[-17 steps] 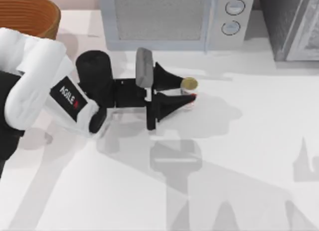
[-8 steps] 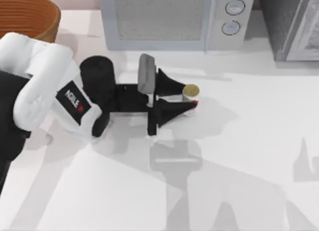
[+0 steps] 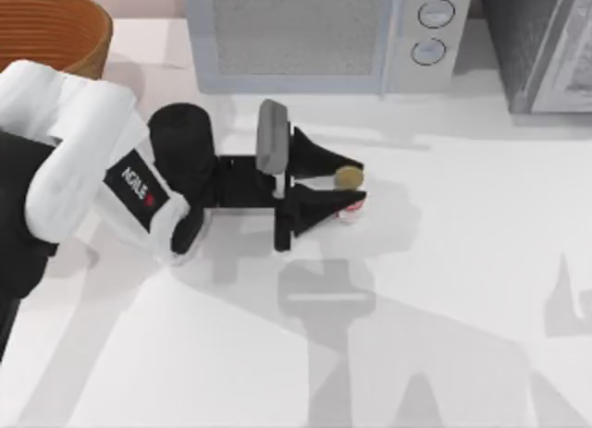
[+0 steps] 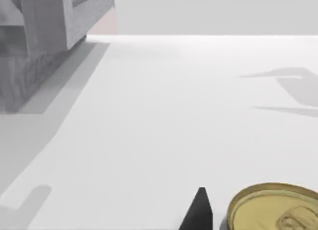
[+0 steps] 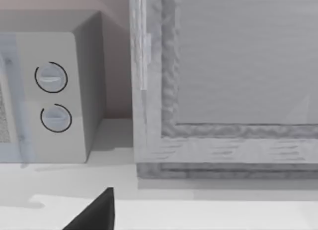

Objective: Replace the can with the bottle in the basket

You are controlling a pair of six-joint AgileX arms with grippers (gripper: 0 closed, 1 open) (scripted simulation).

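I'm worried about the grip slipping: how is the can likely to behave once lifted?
The can, between the left gripper's fingers in front of the microwave, looks rigid, so it probably won't crush. Its smooth round wall may slip or twist. Small as it is, it is likely light, and would roll if dropped.

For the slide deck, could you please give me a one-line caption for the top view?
Left claw closed around the small can on the white table, before the microwave; basket far left.
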